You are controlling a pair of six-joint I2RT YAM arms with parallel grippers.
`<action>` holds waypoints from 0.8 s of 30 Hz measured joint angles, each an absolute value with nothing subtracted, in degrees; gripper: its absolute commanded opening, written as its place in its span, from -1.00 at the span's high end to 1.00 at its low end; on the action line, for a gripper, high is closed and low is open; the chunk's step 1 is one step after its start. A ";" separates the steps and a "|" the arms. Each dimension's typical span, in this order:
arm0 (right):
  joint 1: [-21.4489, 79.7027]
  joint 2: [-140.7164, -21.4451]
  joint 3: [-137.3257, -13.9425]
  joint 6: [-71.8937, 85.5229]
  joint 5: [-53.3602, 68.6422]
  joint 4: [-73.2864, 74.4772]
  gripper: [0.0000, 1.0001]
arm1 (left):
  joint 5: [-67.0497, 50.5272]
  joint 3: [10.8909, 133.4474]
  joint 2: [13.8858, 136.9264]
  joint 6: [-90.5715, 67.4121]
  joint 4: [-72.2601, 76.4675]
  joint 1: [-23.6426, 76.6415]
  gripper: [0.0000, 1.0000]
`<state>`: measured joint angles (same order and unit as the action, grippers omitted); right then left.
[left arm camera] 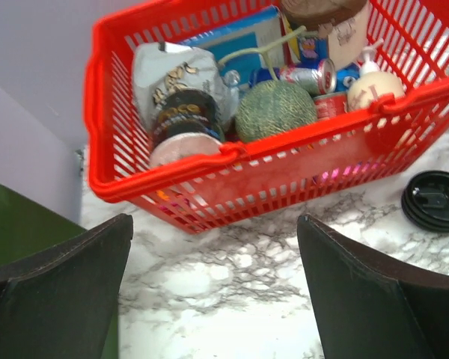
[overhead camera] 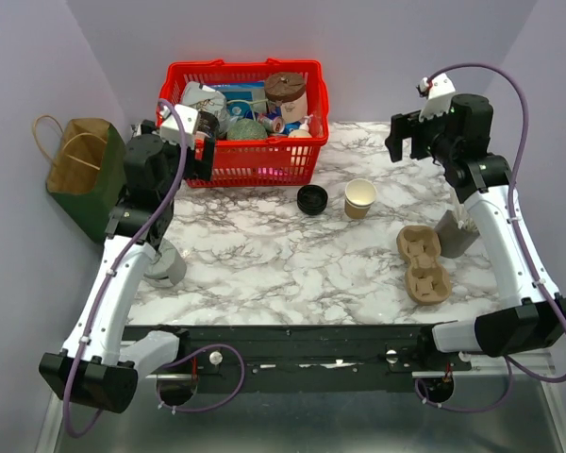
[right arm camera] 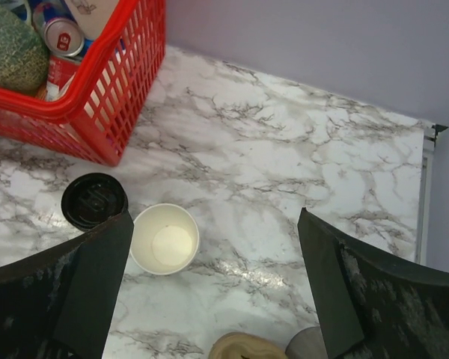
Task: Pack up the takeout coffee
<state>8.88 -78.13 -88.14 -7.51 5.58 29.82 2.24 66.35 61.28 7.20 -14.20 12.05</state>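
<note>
Upright mid-table: takeout coffee (overhead camera: 360, 198), 3 o'clock of black lid (overhead camera: 312, 200), 11 o'clock of carrier (overhead camera: 424, 264). left gripper (left arm camera: 213, 221), right gripper (right arm camera: 213, 219) spread wide, empty. Straddle below rim; squeeze gently.

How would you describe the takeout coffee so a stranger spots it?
Find the red basket at the back of the marble table. Near its right front corner stands the takeout coffee: upright tan paper, open white inside, unlike the flat black lid beside it.

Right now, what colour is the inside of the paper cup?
White; the paper cup shows its inside best in the right wrist view.
</note>
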 measured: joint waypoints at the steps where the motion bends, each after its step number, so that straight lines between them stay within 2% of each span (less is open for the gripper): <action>1: 8.88 -78.13 -87.83 -8.34 6.55 30.11 -1.00 | 2.50 69.01 61.78 7.70 -15.79 11.75 -0.97; 6: 8.88 -78.43 -87.57 -16.29 17.41 33.61 -0.99 | 2.31 73.43 61.23 9.98 -20.01 9.39 -0.93; 12: 9.17 -82.37 -88.12 -24.29 27.09 38.72 -0.88 | -6.46 71.22 61.39 10.11 -26.79 9.10 -0.96; 15: 10.07 -85.21 -88.60 -28.47 28.58 41.85 -0.75 | -9.93 68.34 61.60 8.95 -28.16 9.10 -0.96; 16: 10.24 -85.91 -89.34 -30.00 29.02 43.27 -0.59 | -10.48 67.55 61.63 8.62 -28.53 9.10 -0.96; 19: 11.16 -91.31 -92.90 -33.54 29.89 46.26 -0.32 | -12.10 64.82 61.67 7.81 -29.28 9.10 -0.95; 24: 12.16 -99.00 -99.26 -40.25 30.55 50.13 -0.32 | -13.56 62.96 61.67 6.70 -29.34 9.13 -0.96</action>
